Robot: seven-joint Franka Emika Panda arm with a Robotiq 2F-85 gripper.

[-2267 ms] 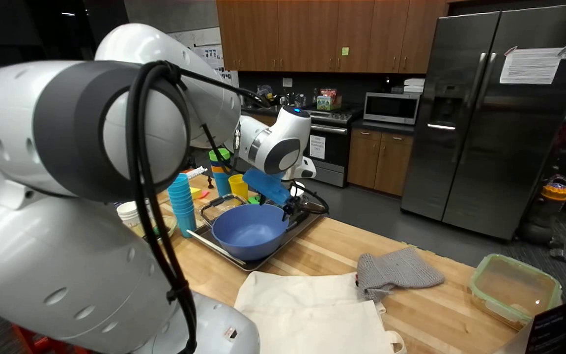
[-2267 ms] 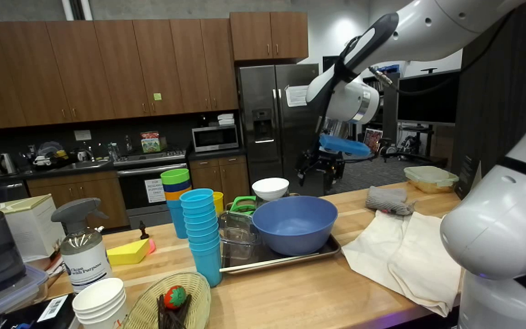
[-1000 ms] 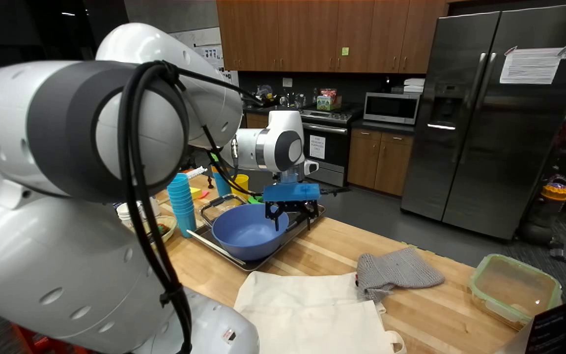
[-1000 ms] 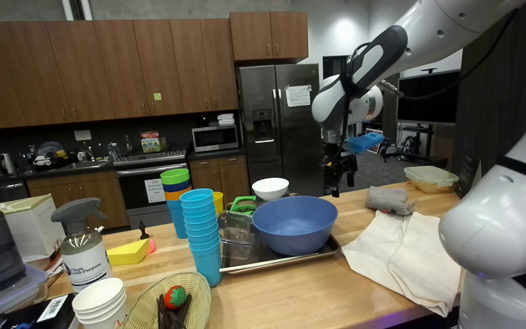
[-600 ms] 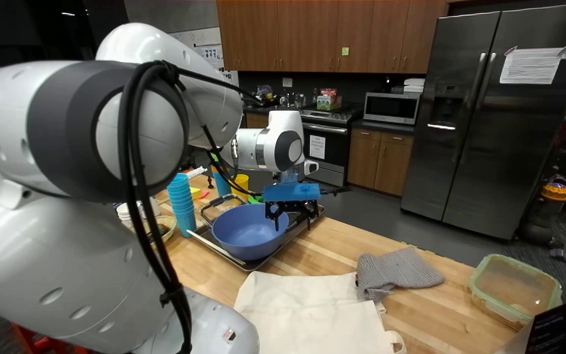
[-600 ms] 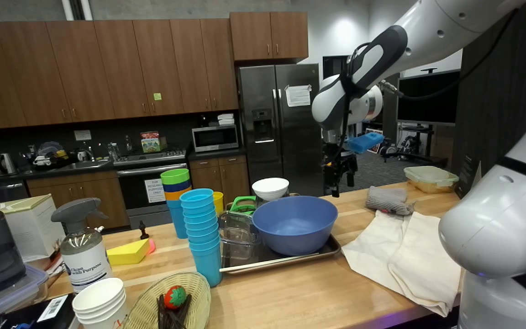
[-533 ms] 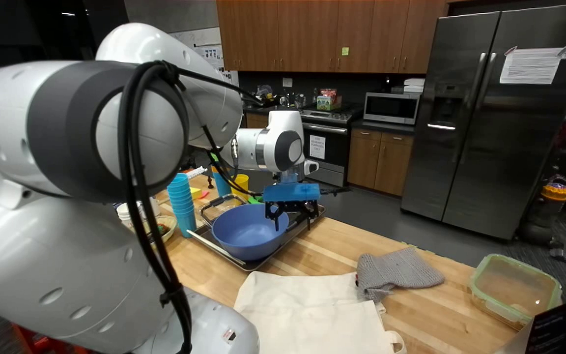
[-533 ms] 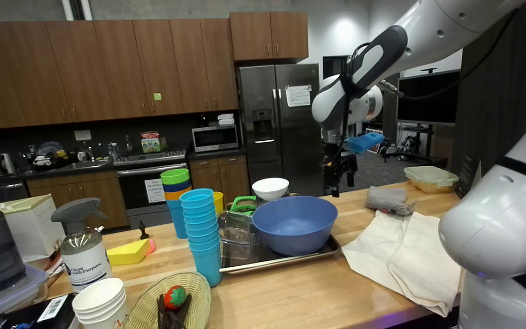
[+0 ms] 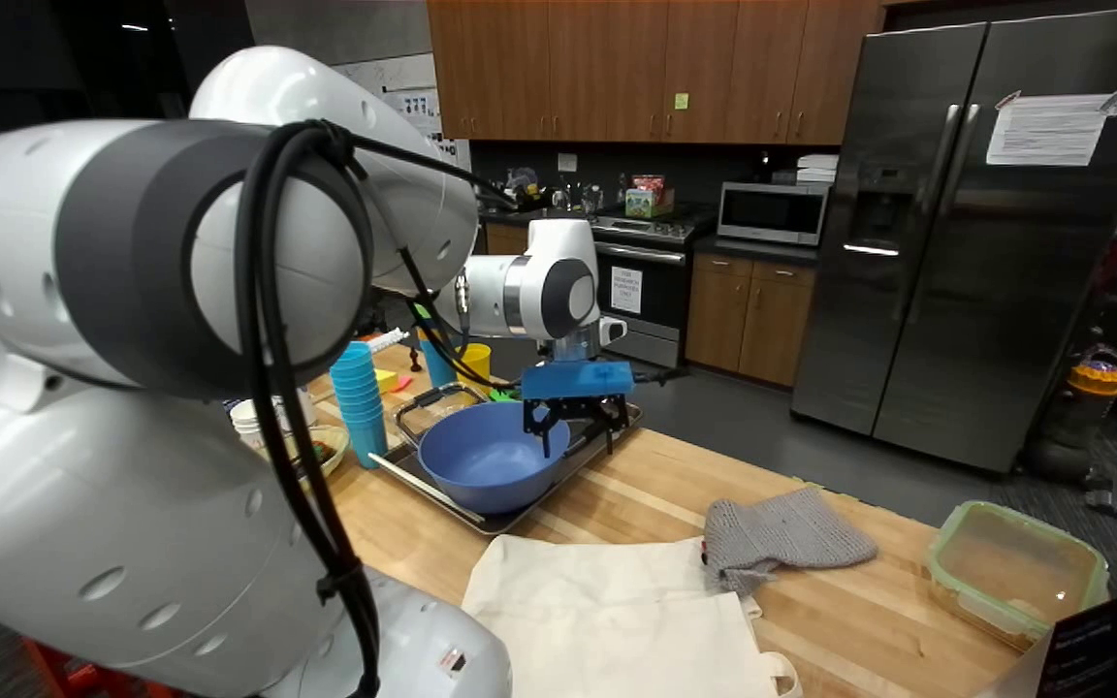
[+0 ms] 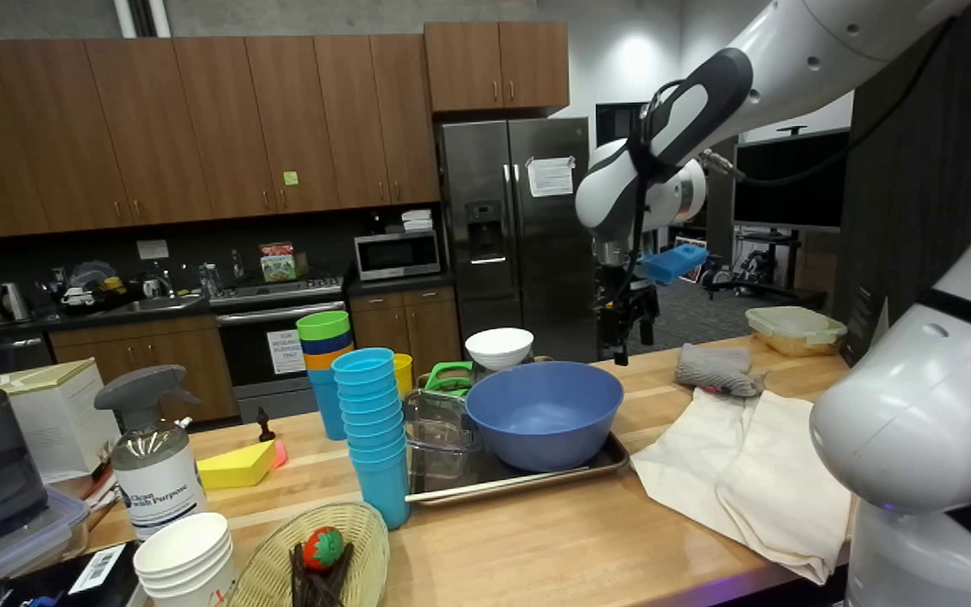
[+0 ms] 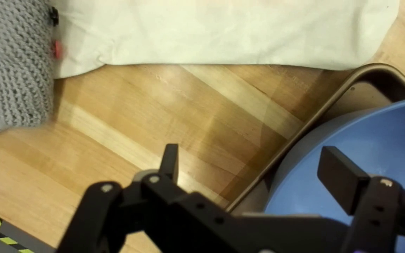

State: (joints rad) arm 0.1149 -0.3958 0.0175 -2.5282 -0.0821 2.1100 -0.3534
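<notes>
Cream cloth [image 9: 597, 606]: one, in folds, bottom centre of an exterior view. Tray [image 11: 355, 96]: one, brown, right side of the wrist view. Blue bowl [image 9: 491, 456]: one, seated on the tray, left of centre in an exterior view. Grey knitted cloth [image 9: 786, 533]: one, right of centre there, overlapping the cream cloth. Lidded container [image 9: 1019, 567]: one, lower right. Light blue cups [image 10: 374, 430]: one stack, left of centre in an exterior view. Strawberry [image 10: 324, 548]: one, red, bottom, left of centre.

Arm [image 9: 132, 504]: one, white, filling the left of an exterior view, wrist bent, gripper [image 9: 578, 452] pointing down near mid-frame. Jaws: spread wide, holding nothing; in the wrist view one finger [image 11: 343, 181] overlaps the blue bowl, contact unclear.

Table [image 9: 869, 611]: one, striped pale wood. Cupboards [image 9: 646, 73]: several, wooden, top centre. Fridge [image 9: 1034, 291]: one, upper right. Stove [image 9: 660, 291]: one, upper centre. Microwave [image 9: 772, 213]: one, just right of the stove.
</notes>
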